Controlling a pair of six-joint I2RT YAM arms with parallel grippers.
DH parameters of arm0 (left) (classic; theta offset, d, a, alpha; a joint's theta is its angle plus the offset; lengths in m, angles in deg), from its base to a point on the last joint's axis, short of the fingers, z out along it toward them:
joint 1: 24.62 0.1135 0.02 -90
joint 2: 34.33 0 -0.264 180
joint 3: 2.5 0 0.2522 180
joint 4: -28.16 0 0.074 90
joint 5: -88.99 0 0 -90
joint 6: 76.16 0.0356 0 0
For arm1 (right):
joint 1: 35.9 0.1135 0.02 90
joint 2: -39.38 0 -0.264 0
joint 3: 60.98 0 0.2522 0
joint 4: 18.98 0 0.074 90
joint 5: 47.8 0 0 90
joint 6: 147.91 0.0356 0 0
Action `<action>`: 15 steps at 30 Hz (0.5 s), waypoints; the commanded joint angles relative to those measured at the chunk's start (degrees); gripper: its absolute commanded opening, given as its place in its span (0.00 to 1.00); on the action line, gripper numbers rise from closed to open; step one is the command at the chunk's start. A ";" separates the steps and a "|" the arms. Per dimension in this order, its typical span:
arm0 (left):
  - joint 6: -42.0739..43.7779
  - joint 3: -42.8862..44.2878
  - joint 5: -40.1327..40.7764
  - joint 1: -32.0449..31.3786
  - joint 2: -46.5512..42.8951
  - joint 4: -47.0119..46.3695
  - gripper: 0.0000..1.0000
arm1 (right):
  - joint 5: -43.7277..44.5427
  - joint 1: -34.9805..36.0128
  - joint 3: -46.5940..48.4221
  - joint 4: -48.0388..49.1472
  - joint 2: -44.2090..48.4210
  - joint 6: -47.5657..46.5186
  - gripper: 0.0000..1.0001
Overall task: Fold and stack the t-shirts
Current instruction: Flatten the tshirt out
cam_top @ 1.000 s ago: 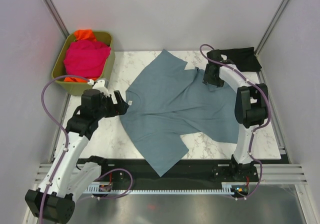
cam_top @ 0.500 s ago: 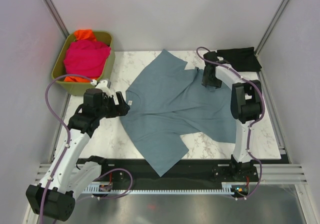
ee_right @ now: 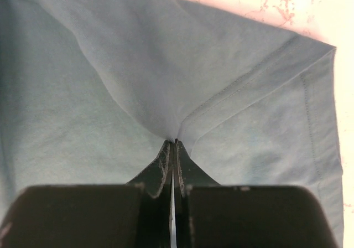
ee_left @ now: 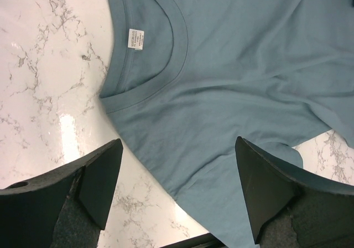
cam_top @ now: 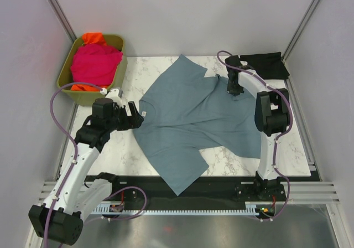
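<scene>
Right gripper (ee_right: 172, 144) pinched shut on slate blue-grey t-shirt (cam_top: 188, 120) fold, likely near the bottom hem. Left gripper (ee_left: 177, 168) spread wide near collar (ee_left: 180, 43). Orange t-shirt (cam_top: 94, 37) mostly buried beneath magenta t-shirt (cam_top: 97, 64).

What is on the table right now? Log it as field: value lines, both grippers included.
spread shirt: blue-grey t-shirt, laid out on the marble table, neck label showing
left gripper: open, over the shirt's shoulder near the collar, holding nothing
right gripper: shut on a pinch of the blue-grey t-shirt beside the bottom hem
black t-shirt: at the far right corner
bin: olive green, far left, holds magenta t-shirt on top of orange t-shirt
</scene>
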 commanded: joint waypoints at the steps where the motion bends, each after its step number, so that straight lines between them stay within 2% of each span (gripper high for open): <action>1: 2.44 0.02 -1.21 -0.16 -0.63 -0.51 0.90 | 3.53 -0.04 3.10 -0.99 -0.01 -0.70 0.00; 7: 2.44 0.01 -1.39 -0.16 -0.28 -0.51 0.89 | 7.84 -1.79 15.56 -2.31 -2.90 -6.06 0.00; 12: 2.61 0.02 -1.65 -0.16 0.60 -0.60 0.89 | 12.77 -4.17 34.54 -2.05 -11.49 -10.02 0.01; 13: 2.61 0.02 -1.74 -0.16 0.78 -0.60 0.89 | 13.38 -4.87 37.09 -1.70 -13.00 -10.37 0.05; 14: 2.70 0.02 -1.74 -0.16 0.95 -0.60 0.89 | 15.04 -5.14 41.03 -1.00 -15.71 -10.90 0.19; 15: 2.70 -0.07 -1.65 -0.16 1.13 -0.51 0.89 | 15.84 -5.40 42.20 -0.04 -16.78 -11.77 0.22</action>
